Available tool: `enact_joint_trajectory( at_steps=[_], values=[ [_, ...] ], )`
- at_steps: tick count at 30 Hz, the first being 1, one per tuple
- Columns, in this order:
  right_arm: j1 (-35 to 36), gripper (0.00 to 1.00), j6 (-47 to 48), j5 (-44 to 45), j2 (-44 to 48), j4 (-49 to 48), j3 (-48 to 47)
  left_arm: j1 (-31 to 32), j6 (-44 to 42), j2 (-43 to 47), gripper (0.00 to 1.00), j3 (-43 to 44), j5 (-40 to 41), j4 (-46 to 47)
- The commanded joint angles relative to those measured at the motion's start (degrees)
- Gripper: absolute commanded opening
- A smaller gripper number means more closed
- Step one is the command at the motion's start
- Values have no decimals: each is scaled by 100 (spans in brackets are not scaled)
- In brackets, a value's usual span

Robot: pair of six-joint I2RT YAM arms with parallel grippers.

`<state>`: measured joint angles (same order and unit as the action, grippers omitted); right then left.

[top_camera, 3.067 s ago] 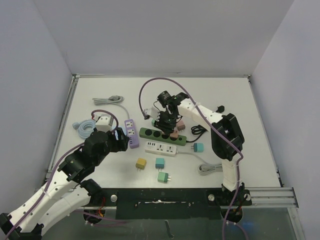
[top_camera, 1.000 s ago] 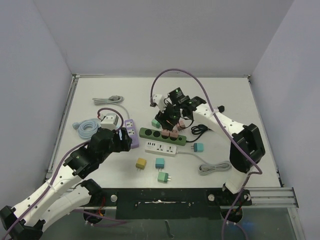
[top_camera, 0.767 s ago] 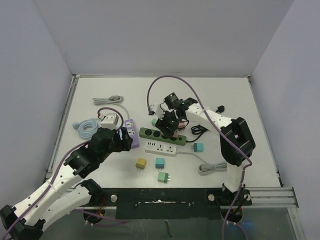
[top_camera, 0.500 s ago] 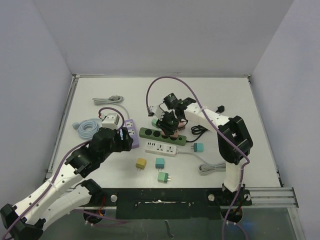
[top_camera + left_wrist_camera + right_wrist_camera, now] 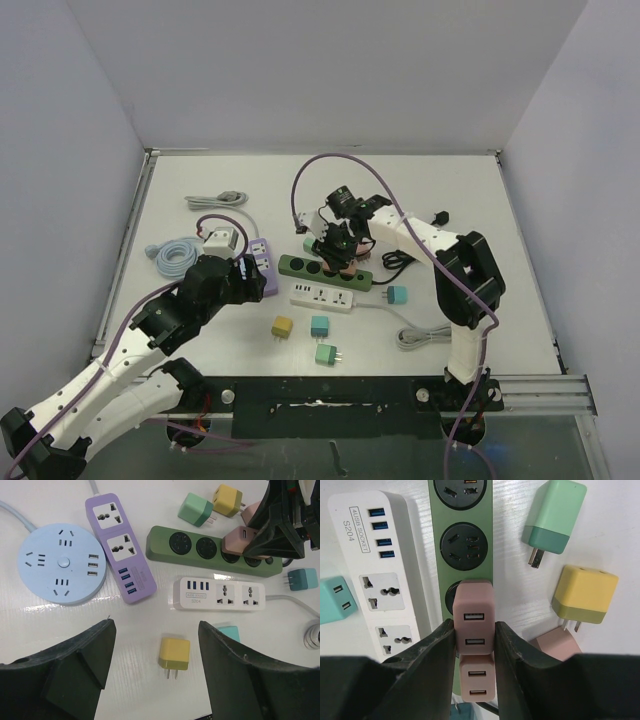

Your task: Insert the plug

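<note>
- The right gripper (image 5: 474, 647) is clenched on the pink plug (image 5: 474, 615), with one finger (image 5: 437, 650) pressed flat against each side of it.
- The pink plug stands on the third socket of the green strip (image 5: 462, 540) and covers that socket. Whether its prongs are fully home cannot be told.
- A second pink plug (image 5: 476, 685) sits on the next socket, touching the first. It lies deeper between the same fingers, toward the palm.
- The two sockets at the strip's other end are bare.
- The green strip lies near the middle of the desk (image 5: 450, 200). The white strip (image 5: 375, 555) lies just beside it on the near side, roughly parallel.
- On the far side of the green strip, three plugs lie loose and apart from one another: a mint plug (image 5: 552, 517), a far yellow plug (image 5: 585, 595) and a third pink plug (image 5: 555, 645).
- The left gripper (image 5: 155, 630) hangs above the near-left part of the desk with its jaws spread wide, grasping nothing.
- Below it, a near yellow plug (image 5: 174, 654) lies on the desk between its fingers in the left wrist view.
- The purple strip (image 5: 120, 545) and a round hub (image 5: 60, 562) lie toward the left edge.
</note>
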<state>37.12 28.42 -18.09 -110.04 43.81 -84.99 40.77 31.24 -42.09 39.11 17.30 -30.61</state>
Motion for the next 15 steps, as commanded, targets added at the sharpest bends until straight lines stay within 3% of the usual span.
enact_joint_trajectory(
  at_steps=[1,8,15],
  values=[
    [32,0,200,136,-392,-243,288,-26,269,-33,66,136,57,273],
    [-5,0,28,494,-988,-360,424,-29,619,-208,66,105,252,387],
    [295,0,-111,1174,-842,-951,915,-77,779,-369,66,95,370,458]
  ],
)
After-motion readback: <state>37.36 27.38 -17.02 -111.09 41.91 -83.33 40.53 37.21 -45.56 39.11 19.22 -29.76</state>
